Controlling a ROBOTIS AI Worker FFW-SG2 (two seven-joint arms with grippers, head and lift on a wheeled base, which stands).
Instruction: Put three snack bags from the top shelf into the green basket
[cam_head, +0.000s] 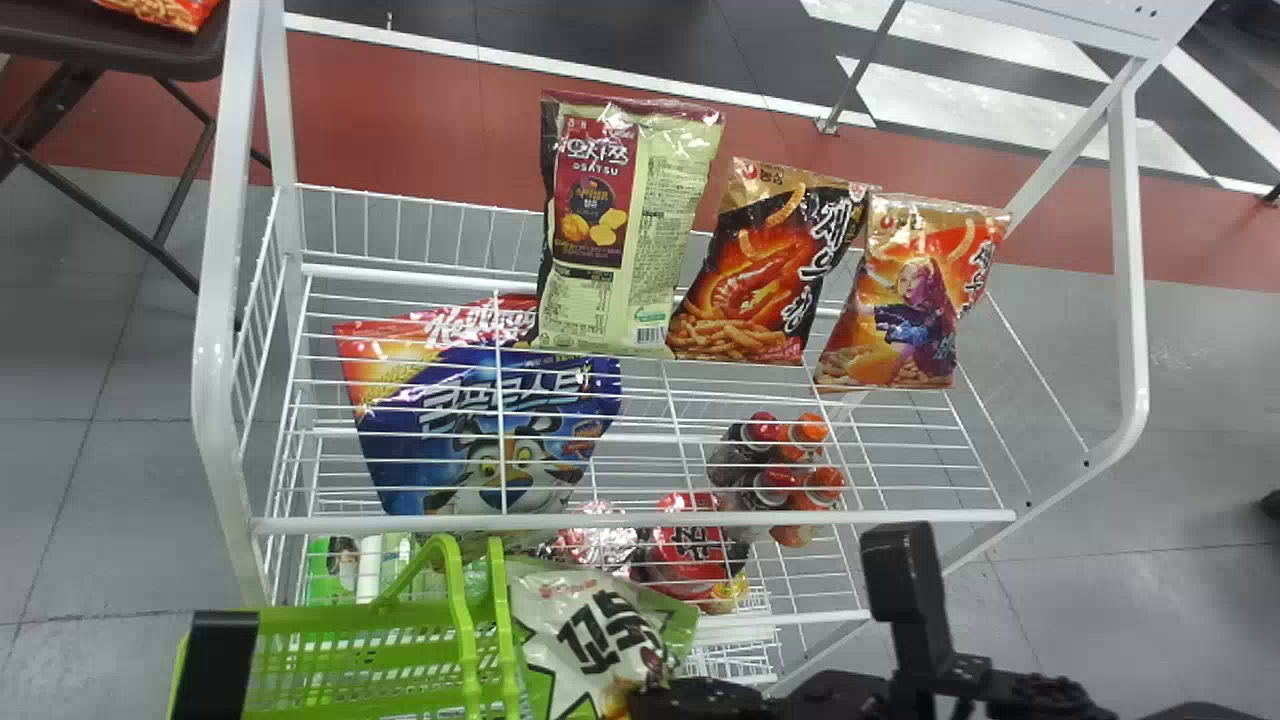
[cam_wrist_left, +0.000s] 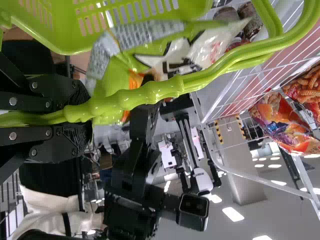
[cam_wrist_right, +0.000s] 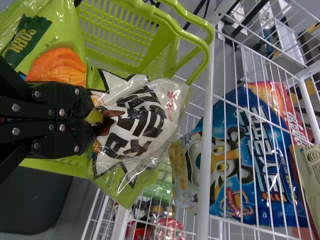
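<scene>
Shelving (cam_head: 210, 350) stands before you, with your green basket (cam_head: 340, 617) at its near side. Up top you have a cream-and-maroon bag (cam_head: 625, 240), a black-and-orange bag (cam_head: 765, 265) and an orange bag (cam_head: 910, 295). No bag lies in the basket. Your right gripper (cam_head: 650, 700) pinches a white-and-green bag (cam_head: 590, 630) across its opening; your left gripper (cam_head: 215, 660) is clamped round the handles (cam_head: 497, 600).
</scene>
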